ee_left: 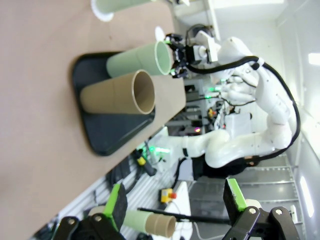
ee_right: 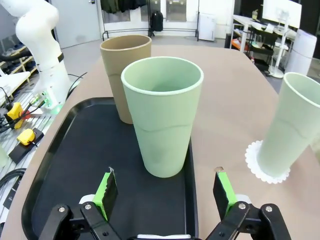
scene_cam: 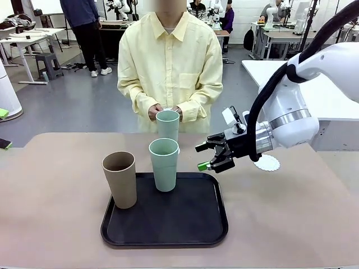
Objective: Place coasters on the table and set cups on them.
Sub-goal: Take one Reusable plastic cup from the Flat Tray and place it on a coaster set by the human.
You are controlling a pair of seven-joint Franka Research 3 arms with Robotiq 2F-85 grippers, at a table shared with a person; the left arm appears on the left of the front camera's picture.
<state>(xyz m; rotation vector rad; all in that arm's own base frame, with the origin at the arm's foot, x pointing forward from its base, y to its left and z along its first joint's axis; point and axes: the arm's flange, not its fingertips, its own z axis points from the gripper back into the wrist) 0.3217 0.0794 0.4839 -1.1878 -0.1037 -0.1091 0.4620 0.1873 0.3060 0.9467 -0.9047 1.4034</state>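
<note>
Two cups [scene_cam: 163, 164] on tray [scene_cam: 190, 224]; right gripper [scene_cam: 201, 157] gaping, seemingly clear

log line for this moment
right gripper open, facing mint cup on tray | far mint cup on coaster | left gripper open

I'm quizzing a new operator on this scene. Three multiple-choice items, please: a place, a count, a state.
1. Where does the tan cup stand?
A. on the black tray
B. on a coaster
C. in the person's hand

2. How many mint green cups are there?
A. one
B. two
C. three

3. The right gripper: its jaws are
A. shut on a cup
B. open and empty
C. shut on a coaster

1 A: its base sits on the tray.
2 B: one on the tray, one on a coaster near the person.
3 B: the green pads stand apart, gripping nothing.
</note>
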